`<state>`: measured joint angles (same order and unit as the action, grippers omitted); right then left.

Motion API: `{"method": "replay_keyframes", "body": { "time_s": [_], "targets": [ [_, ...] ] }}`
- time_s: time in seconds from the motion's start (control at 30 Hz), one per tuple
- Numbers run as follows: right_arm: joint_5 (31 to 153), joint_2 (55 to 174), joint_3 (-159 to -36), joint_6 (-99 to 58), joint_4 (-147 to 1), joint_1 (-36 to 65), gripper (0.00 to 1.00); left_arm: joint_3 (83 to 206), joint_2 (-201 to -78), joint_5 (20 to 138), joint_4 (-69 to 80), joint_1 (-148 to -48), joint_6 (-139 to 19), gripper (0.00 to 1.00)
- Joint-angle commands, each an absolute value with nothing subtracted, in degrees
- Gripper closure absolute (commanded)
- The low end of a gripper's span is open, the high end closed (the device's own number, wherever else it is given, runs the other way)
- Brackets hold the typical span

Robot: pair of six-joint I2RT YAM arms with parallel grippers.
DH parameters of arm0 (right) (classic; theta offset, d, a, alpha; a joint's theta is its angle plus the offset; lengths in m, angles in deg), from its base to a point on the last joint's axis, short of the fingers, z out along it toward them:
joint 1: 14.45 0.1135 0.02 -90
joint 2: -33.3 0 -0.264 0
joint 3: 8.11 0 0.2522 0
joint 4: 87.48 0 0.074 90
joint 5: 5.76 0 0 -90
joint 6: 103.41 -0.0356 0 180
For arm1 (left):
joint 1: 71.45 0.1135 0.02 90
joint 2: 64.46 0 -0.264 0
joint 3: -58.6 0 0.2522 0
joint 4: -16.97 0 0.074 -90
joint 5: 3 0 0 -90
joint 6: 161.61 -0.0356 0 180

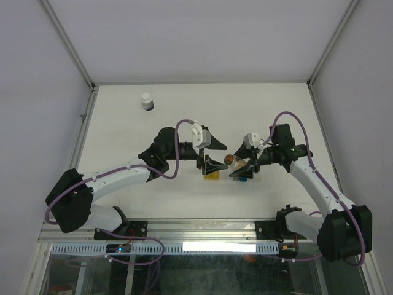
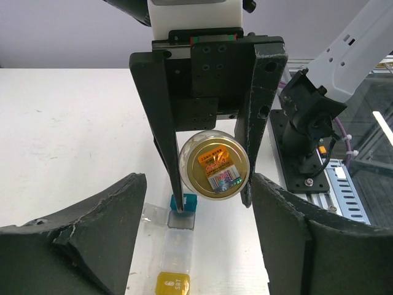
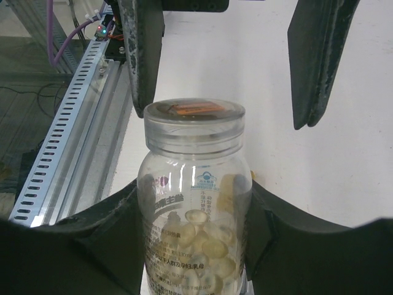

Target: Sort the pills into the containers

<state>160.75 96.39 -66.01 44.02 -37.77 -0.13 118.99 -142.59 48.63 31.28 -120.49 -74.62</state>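
Note:
A pill-box strip lies on the white table between the arms: a yellow compartment (image 2: 172, 283) marked SAT, clear sections (image 2: 178, 243), and a teal compartment (image 2: 190, 201) at the far end. From above, yellow (image 1: 211, 175) and teal (image 1: 244, 179) show under the grippers. My right gripper (image 3: 193, 187) is shut on a small clear pill bottle (image 3: 195, 209), capped and full of pale softgels. It holds the bottle tilted above the teal end (image 2: 218, 171). My left gripper (image 2: 196, 203) is open and empty over the strip, facing the bottle's gold cap (image 1: 232, 160).
A white bottle with a dark band (image 1: 147, 101) stands at the back left of the table. An aluminium rail (image 3: 67, 123) runs along the near table edge. White walls enclose the table on three sides.

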Motion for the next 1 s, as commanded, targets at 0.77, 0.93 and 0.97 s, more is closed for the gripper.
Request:
{"method": "replay_keyframes", "body": {
  "time_s": [0.77, 0.93, 0.97],
  "targets": [
    [162.28, 95.88, -68.71, 45.31, -37.86, -0.39, 1.00, 121.91, -144.16, 49.64, 36.62, -123.47, -74.78, 0.40],
    [162.09, 95.88, -68.64, 45.30, -37.94, -0.38, 1.00, 122.18, -144.28, 50.10, 36.52, -123.74, -74.32, 0.50],
    [162.00, 95.82, -68.65, 45.30, -37.98, -0.39, 1.00, 122.32, -144.19, 50.28, 36.52, -123.75, -74.01, 0.53]
  ]
}}
